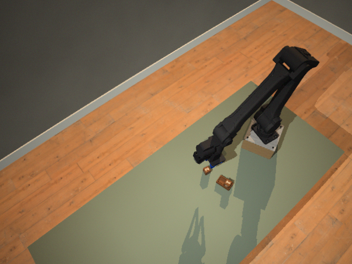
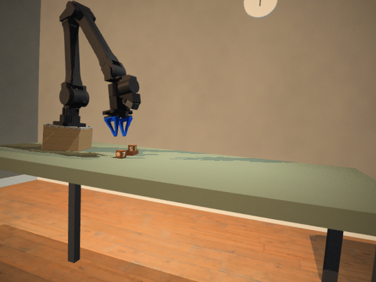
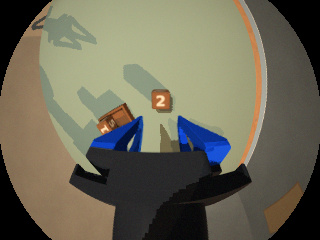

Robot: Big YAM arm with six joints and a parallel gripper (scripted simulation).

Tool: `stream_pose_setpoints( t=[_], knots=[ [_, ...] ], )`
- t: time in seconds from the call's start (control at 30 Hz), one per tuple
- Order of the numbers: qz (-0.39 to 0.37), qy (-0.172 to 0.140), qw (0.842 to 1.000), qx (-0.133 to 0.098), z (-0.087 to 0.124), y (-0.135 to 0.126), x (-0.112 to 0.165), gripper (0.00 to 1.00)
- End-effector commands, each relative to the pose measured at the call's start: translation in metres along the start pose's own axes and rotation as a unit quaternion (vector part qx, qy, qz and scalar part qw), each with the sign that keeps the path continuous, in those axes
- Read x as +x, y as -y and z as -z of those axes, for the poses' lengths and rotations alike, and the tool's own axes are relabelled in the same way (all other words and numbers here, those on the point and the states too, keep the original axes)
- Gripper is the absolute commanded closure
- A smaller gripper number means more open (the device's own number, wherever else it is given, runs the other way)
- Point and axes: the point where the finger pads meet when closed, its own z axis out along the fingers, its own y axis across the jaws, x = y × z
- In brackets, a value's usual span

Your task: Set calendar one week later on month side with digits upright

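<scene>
Calendar tray (image 1: 221, 180): lying flat on the green table (image 1: 142, 204), holding one cube (image 1: 228, 183) at its right end.
Loose cube (image 1: 207, 169): sitting on the table just left of the tray, 2 facing up.
Gripper (image 2: 118, 134): hovering above the loose cube, fingers standing half-open, gripping nothing.
Progress: one cube is waiting outside the tray; seating it beside the other and checking both digits are remaining.

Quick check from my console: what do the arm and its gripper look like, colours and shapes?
A matte black, boxy-linked arm, no loose cables or markings visible, rises from a silver plate on a tan wooden block. The gripper carries two bright blue, triangular open-frame fingers.
</scene>
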Motion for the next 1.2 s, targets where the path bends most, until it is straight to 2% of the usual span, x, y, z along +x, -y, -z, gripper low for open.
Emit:
stream_pose_setpoints(
  t=[0.0, 0.1, 0.13, 0.2, 0.43, 0.5, 0.6, 0.67, 0.73, 0.83, 1.0, 1.07, 1.17],
  knots=[
    [-0.003, 0.055, 0.998, 0.001, 0.009, 0.000, -0.020, 0.54],
    [-0.003, 0.062, 0.998, 0.001, 0.008, 0.000, -0.023, 0.54],
    [-0.002, 0.071, 0.997, 0.001, 0.011, 0.000, -0.039, 0.54],
    [-0.003, 0.064, 0.998, 0.001, 0.006, 0.000, -0.019, 0.54],
    [-0.001, 0.157, 0.988, 0.000, 0.007, -0.002, -0.019, 0.54],
    [-0.001, 0.157, 0.988, 0.000, 0.007, -0.002, -0.019, 0.54],
    [0.001, 0.186, 0.983, -0.001, 0.009, -0.003, -0.018, 0.54],
    [0.002, 0.191, 0.982, -0.001, 0.008, -0.003, -0.017, 0.54],
    [0.002, 0.204, 0.979, -0.002, 0.015, -0.004, -0.040, 0.54],
    [0.001, 0.185, 0.983, -0.001, 0.001, -0.003, -0.013, 0.54],
    [0.000, 0.226, 0.974, -0.001, -0.002, -0.003, -0.013, 0.54],
    [0.000, 0.226, 0.974, -0.001, -0.002, -0.003, -0.013, 0.54],
    [0.000, 0.260, 0.966, -0.002, -0.002, -0.003, -0.012, 0.54]
  ],
)
